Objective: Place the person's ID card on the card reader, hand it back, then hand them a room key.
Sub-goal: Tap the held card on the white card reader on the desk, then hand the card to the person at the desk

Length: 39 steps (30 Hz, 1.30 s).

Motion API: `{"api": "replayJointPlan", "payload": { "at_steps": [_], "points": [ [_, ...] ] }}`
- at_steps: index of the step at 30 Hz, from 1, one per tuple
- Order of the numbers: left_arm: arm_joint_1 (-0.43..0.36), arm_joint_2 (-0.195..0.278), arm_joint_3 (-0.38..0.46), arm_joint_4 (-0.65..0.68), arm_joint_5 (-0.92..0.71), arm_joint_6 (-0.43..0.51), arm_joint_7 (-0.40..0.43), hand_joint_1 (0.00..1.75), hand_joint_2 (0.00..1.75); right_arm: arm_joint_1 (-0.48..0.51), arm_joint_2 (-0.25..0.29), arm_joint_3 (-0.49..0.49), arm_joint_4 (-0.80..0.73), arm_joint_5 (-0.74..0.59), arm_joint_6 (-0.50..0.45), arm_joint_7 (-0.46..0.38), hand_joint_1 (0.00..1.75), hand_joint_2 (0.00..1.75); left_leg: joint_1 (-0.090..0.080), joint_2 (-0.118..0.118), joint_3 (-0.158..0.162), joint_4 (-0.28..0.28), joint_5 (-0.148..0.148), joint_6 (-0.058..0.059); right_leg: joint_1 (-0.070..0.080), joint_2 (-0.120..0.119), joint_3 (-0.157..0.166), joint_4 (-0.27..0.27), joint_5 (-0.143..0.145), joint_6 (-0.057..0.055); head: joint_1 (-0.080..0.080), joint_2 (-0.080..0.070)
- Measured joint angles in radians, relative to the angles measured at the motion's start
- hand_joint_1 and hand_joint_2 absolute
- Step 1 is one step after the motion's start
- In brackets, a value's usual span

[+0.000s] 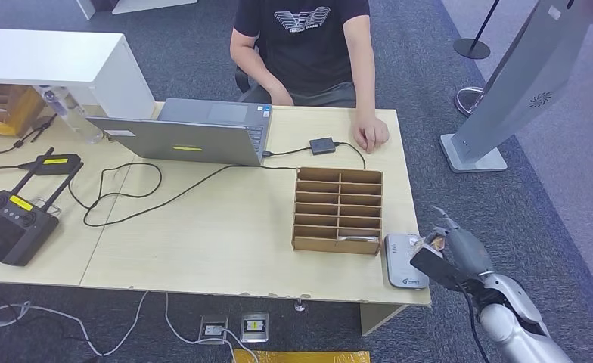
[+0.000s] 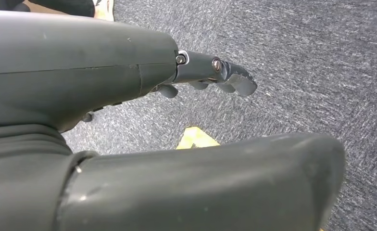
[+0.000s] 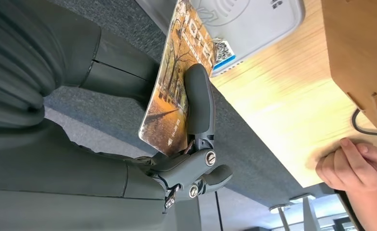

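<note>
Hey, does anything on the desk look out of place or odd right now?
Only small things: the card reader overhangs the table edge slightly, and a black cable loops loosely across it.

A laptop (image 1: 195, 132) sits open at the table's (image 1: 225, 242) far side; a black controller (image 1: 10, 227) lies near left, a grey kiosk (image 1: 516, 83) stands far right.

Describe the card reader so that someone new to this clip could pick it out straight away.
Start at the light wooden table and go to its near right corner, next to the robot's right hand. Just right of the brown cardboard slotted organiser lies the card reader, a flat pale grey pad with rounded corners. Unlike the small black box by the person's hand, it is light-coloured with blue print.
</note>
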Motion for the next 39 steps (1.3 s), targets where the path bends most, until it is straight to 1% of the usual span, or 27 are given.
{"api": "replayJointPlan", "payload": {
  "at_steps": [4,9,11,13,17,21,24,29,35,39],
  "points": [
    [0.0,0.0,0.0,0.0,-0.004,-0.001,0.001,0.0,0.0,0.0,-0.01,0.0,0.018,-0.008,-0.014,-0.013,1.75,1.75,0.0,0.0,0.0,0.0,0.0,0.0,0.0,0.0,0.0,0.0,0.0,0.0,0.0,0.0],
    [0.0,0.0,0.0,0.0,-0.007,-0.003,0.001,0.0,0.0,0.0,-0.027,0.0,0.021,-0.019,-0.017,-0.009,1.75,1.75,0.0,0.0,0.0,0.0,0.0,0.0,0.0,0.0,0.001,0.0,0.0,0.0,0.0,0.0],
    [0.0,0.0,0.0,0.0,-0.014,-0.004,0.0,0.0,0.0,0.001,-0.032,0.0,0.017,-0.02,-0.014,0.006,1.75,1.75,0.0,0.0,0.0,0.0,0.0,0.0,0.0,0.0,0.001,0.0,0.0,0.0,0.0,0.0],
    [0.0,0.001,0.0,0.0,-0.022,-0.008,-0.001,0.0,0.0,0.001,-0.041,-0.001,-0.003,-0.02,-0.001,0.038,1.75,1.75,0.0,0.0,0.001,0.0,0.0,0.0,0.0,0.0,0.001,0.0,0.0,0.0,0.0,0.0],
    [0.0,0.003,0.0,0.0,-0.019,-0.01,-0.014,0.0,0.0,0.006,-0.067,-0.008,-0.098,-0.01,0.041,0.11,1.75,1.75,0.0,0.0,0.0,0.0,0.0,0.0,0.0,0.0,0.001,0.0,0.001,0.0,0.0,0.0],
    [0.001,0.005,0.0,0.0,-0.016,-0.01,-0.028,0.0,0.0,-0.009,-0.091,-0.057,-0.247,-0.015,0.112,0.151,1.75,1.75,0.0,0.0,0.0,0.0,0.0,0.0,0.0,0.001,0.001,0.0,0.001,0.0,0.0,0.0],
    [0.001,0.005,0.0,0.0,-0.016,-0.01,-0.034,0.0,0.0,-0.037,-0.099,-0.108,-0.349,-0.04,0.161,0.159,1.75,1.75,0.0,0.0,0.001,0.0,0.0,0.0,0.0,0.001,0.001,0.0,0.001,0.0,0.0,0.0],
    [0.002,0.004,0.0,0.0,-0.016,-0.009,-0.041,0.0,0.0,-0.059,-0.101,-0.17,-0.471,-0.053,0.182,0.15,1.75,1.75,0.0,0.0,0.0,0.0,0.0,0.0,0.0,0.0,0.001,0.0,0.001,0.0,0.0,0.0],
    [0.002,-0.004,0.0,0.0,-0.015,-0.007,-0.043,0.0,0.0,-0.078,-0.089,-0.189,-0.548,-0.045,0.198,0.152,1.75,1.75,0.0,0.0,0.0,0.0,0.0,0.0,0.0,0.0,0.001,0.0,0.001,0.0,0.0,0.0],
    [0.002,-0.006,0.0,0.0,-0.016,-0.007,-0.043,0.0,0.0,-0.089,-0.081,-0.192,-0.571,-0.033,0.196,0.153,1.75,1.75,0.0,0.0,0.0,0.0,0.0,0.0,0.0,0.0,0.001,0.0,0.001,0.0,0.0,0.0]
  ]
}}
